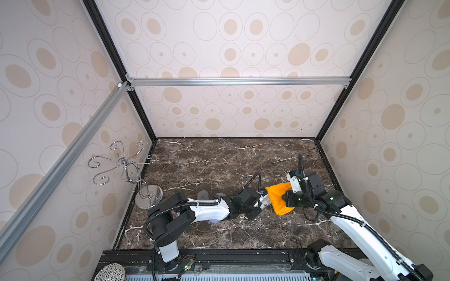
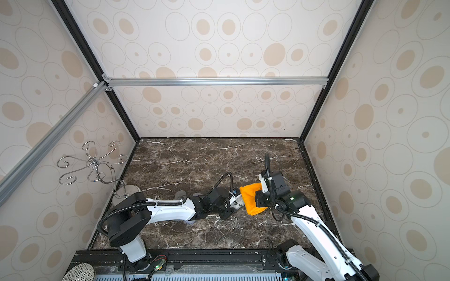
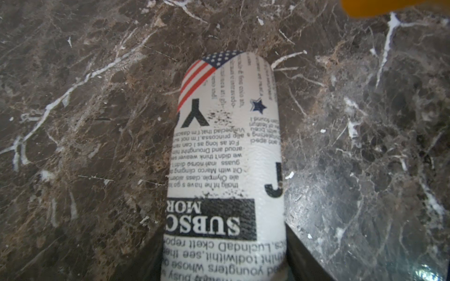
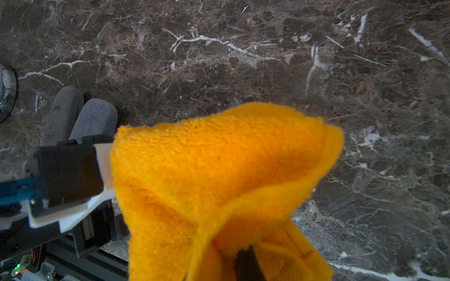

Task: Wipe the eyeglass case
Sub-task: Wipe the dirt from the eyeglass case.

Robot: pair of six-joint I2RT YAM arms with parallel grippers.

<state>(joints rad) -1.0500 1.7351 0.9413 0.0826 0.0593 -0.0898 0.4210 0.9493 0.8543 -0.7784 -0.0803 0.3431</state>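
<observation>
Eyeglass case (image 3: pixel 226 170): long, narrow, round-ended, with a white textured cover printed as newsprint: black columns of text, large black letters, a black headline block, a small navy star, and a stars-and-stripes flag at the free end. It is clamped at its near end between the left fingers (image 3: pixel 302 260), which are closed narrowly on its sides. In both top views only a short white stretch shows (image 1: pixel 265 201), right of the surface's middle and nearer the front edge than the back. Whether it rests on the surface or is held just above it cannot be told. Its long axis runs roughly along the front edge, with the flag end pointing toward the right edge. Orange cloth (image 4: pixel 219 182): terry pile, bunched, pinched by the closed right fingers (image 4: pixel 246 265). It is draped at the case's free end in a top view (image 2: pixel 253 198), but contact cannot be told. Surface (image 1: pixel 219 158): dark brown marble pattern with white veins. Two grey fabric-covered rounded items (image 4: pixel 80 116) lie side by side behind the left arm. Chrome hook stand (image 1: pixel 126 167): curled arms on a round mirrored base, at the left edge. Walls (image 1: pixel 243 109): cream paper with beige ovals, set in black and aluminium framing.
</observation>
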